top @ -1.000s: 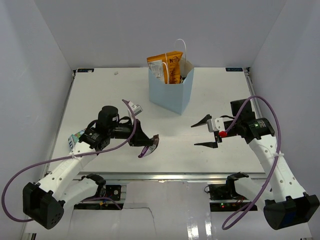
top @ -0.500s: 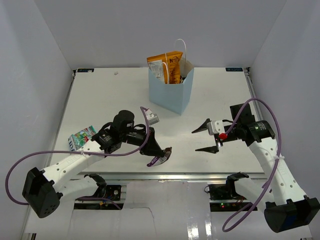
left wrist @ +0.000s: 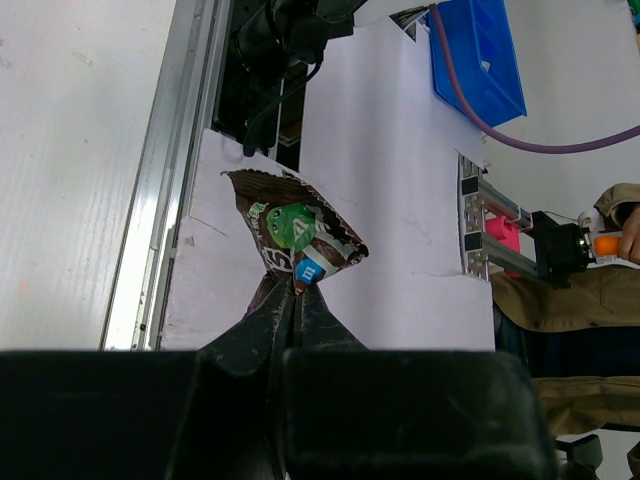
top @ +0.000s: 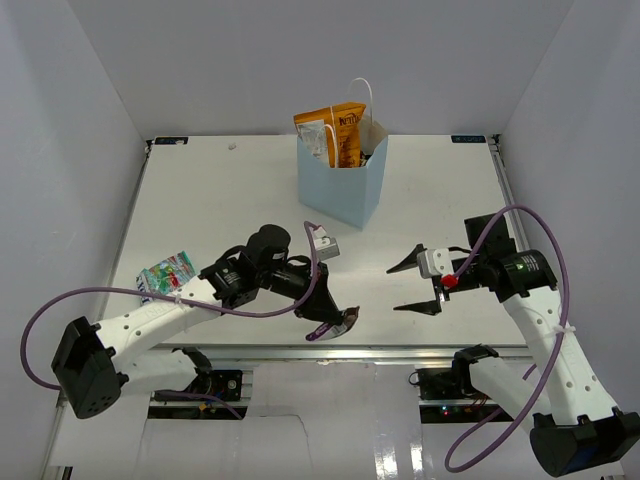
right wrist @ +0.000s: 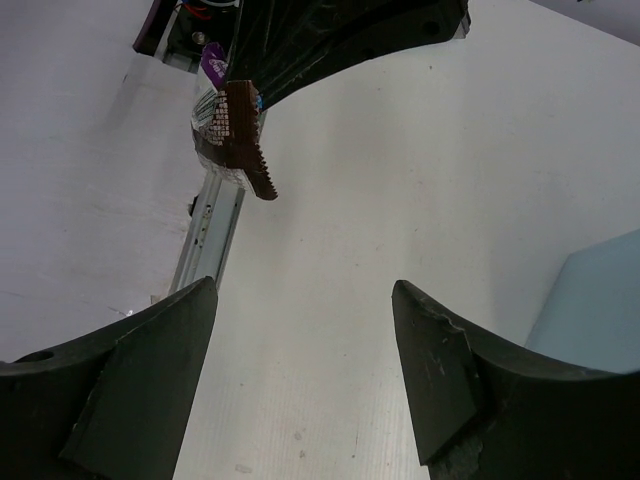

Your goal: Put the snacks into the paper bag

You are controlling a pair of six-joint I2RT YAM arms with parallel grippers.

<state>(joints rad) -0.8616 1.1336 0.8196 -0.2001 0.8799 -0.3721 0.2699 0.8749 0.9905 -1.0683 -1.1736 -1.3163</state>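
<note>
The light blue paper bag [top: 340, 190] stands upright at the back middle, with an orange chip bag [top: 347, 133] and a pale packet sticking out of its top. My left gripper [top: 326, 318] is shut on a dark purple-brown candy packet [top: 340, 322] and holds it over the table's near edge; in the left wrist view the packet [left wrist: 298, 230] hangs from the closed gripper [left wrist: 295, 295]. My right gripper [top: 407, 286] is open and empty, right of the packet. The right wrist view shows the packet [right wrist: 235, 135] beyond the open gripper [right wrist: 300, 290]. A green packet [top: 166, 272] lies at the left.
The bag's corner [right wrist: 595, 300] shows at the right edge of the right wrist view. Metal rails [top: 380, 352] run along the near table edge. Grey walls [top: 80, 150] close in the left, back and right sides.
My left arm has swung right and toward the near edge with the candy packet. My right gripper has drifted slightly nearer and stays open.
</note>
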